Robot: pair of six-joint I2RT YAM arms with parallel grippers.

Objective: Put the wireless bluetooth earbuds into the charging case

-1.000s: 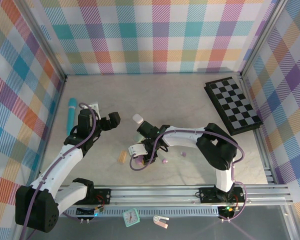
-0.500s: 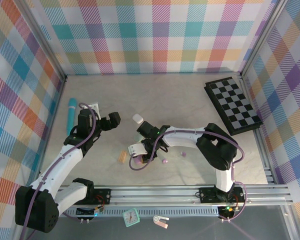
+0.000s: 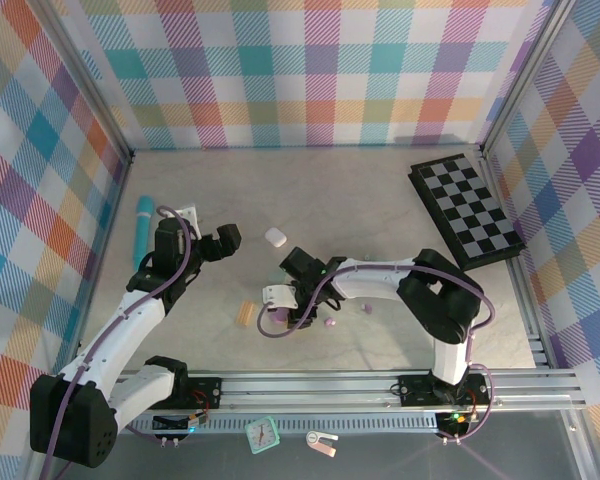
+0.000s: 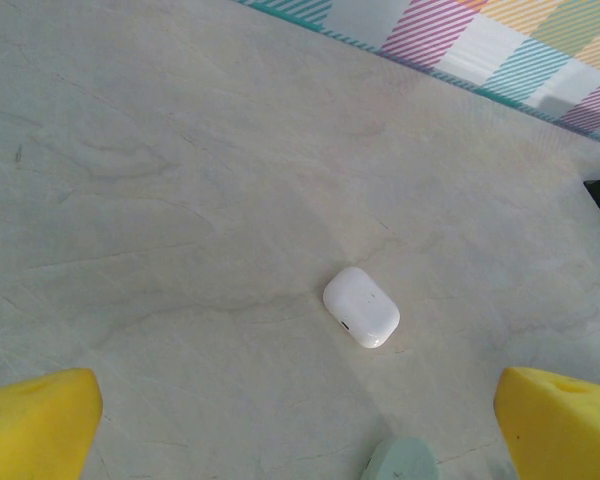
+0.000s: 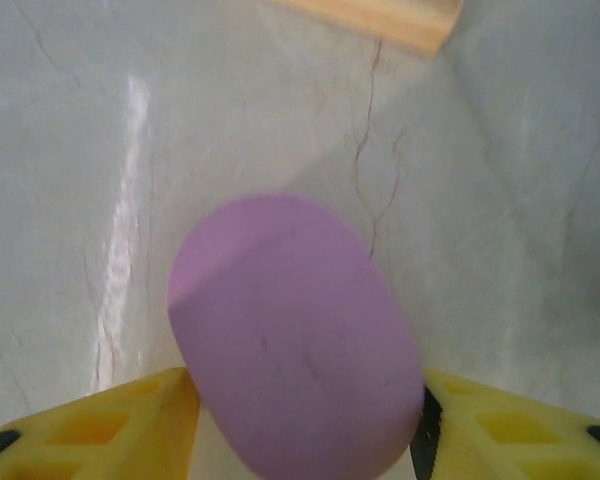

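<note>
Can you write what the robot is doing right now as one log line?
left end effector: open, facing white case | right end effector: straddling purple case, grip unclear | purple earbuds: loose on table

The left arm point(image 3: 130, 320) rises from the lower left of the top view and bends toward the centre left, its wrist level. The left gripper point(image 3: 227, 240) points right, and its jaws are spread wide, with the yellow pads point(image 4: 35, 420) at the wrist view's bottom corners. The right arm point(image 3: 380, 278) folds at the lower right and stretches left to mid-frame. The right gripper point(image 3: 278, 318) points down, jaws half closed, both pads point(image 5: 90, 420) against a purple case point(image 5: 295, 340).
</note>
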